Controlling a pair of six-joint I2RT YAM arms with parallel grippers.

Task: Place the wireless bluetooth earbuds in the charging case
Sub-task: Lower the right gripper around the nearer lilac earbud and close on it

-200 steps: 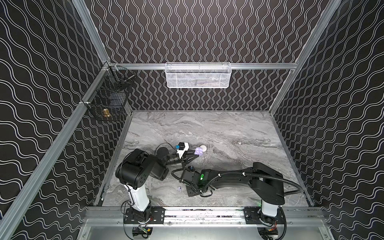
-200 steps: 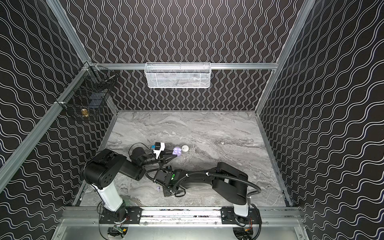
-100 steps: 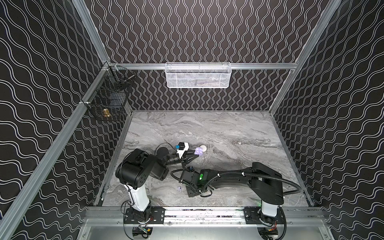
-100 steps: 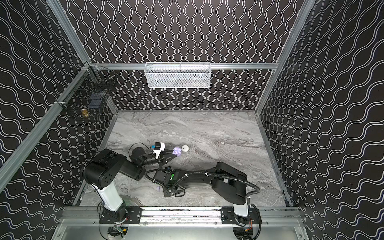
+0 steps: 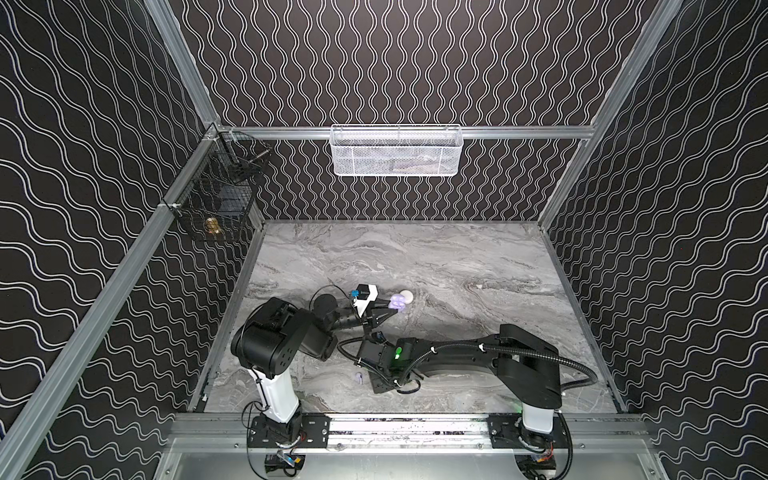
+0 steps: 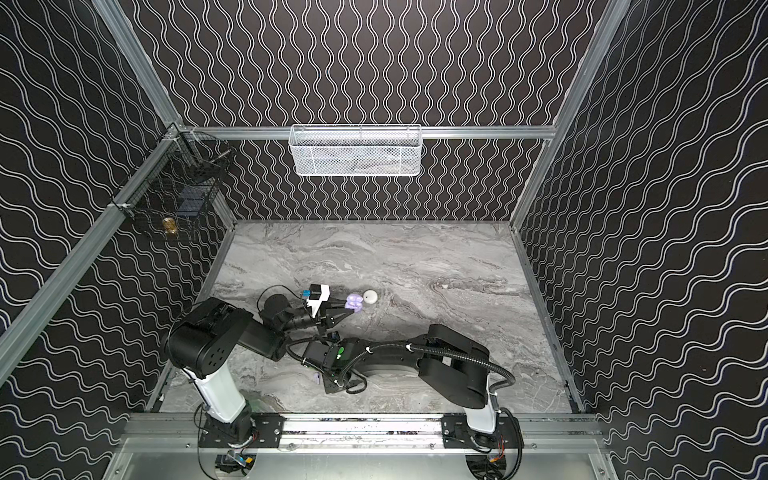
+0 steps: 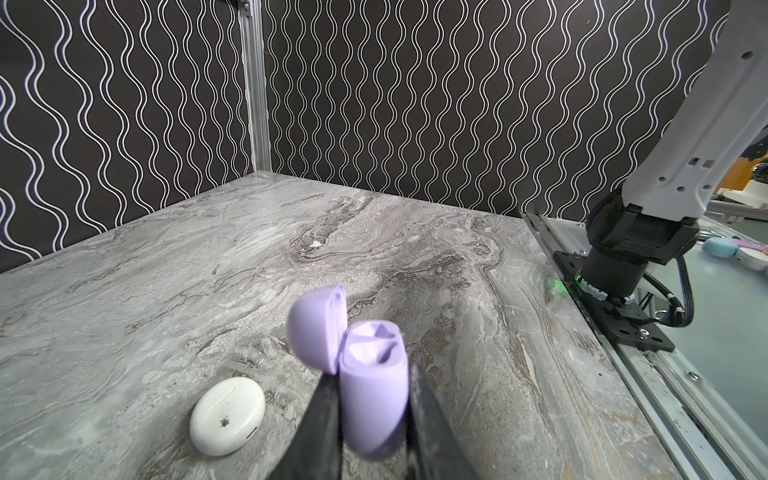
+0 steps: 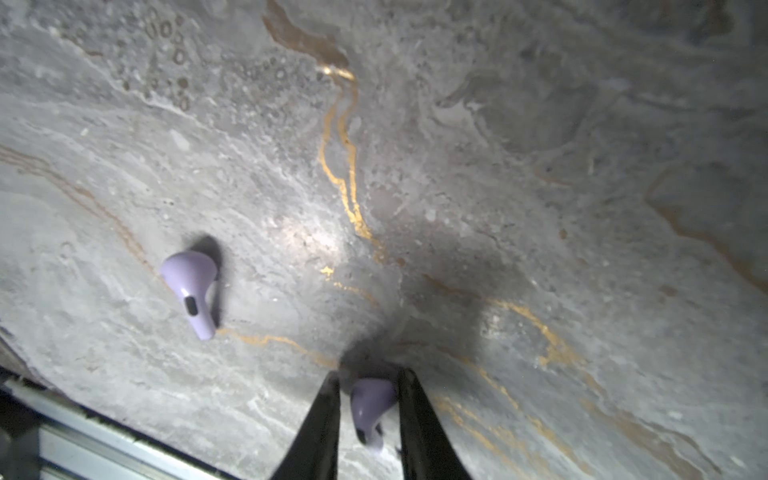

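Left claw: the left claw [image 7: 372,374] is clamped tight on the lower body of the lavender case [image 7: 370,399], with one black finger on each side. The case base is clear of the table [image 7: 166,270].
Lavender case: it is held upright with its lid [image 7: 313,328] swung open to one side. Pale moulded recesses show in the mouth. In a top view the case sits at the tip of the left claw [image 5: 390,307], left of the table's middle.
White case: the white case [image 7: 227,415] is shut and lies flat on the table just beside the lavender case, not touching it. It shows in both top views, on the far side of the lavender case.
Right claw: the right claw [image 8: 369,374] points down at the table with its fingers drawn narrow around the first lavender earbud [image 8: 370,405]. One finger is against the earbud and a thin gap shows at the other. I cannot tell whether the grip is firm.
First lavender earbud: it is between the right claw's fingers, low at the table surface near the front rail.
Second lavender earbud: the second lavender earbud [image 8: 191,286] lies loose on the table, apart from the right claw. In both top views it is a small lavender spot [image 5: 358,377] beside the right wrist.
Arms: the right arm reaches across to the left half of the table, and its wrist is near the left claw.
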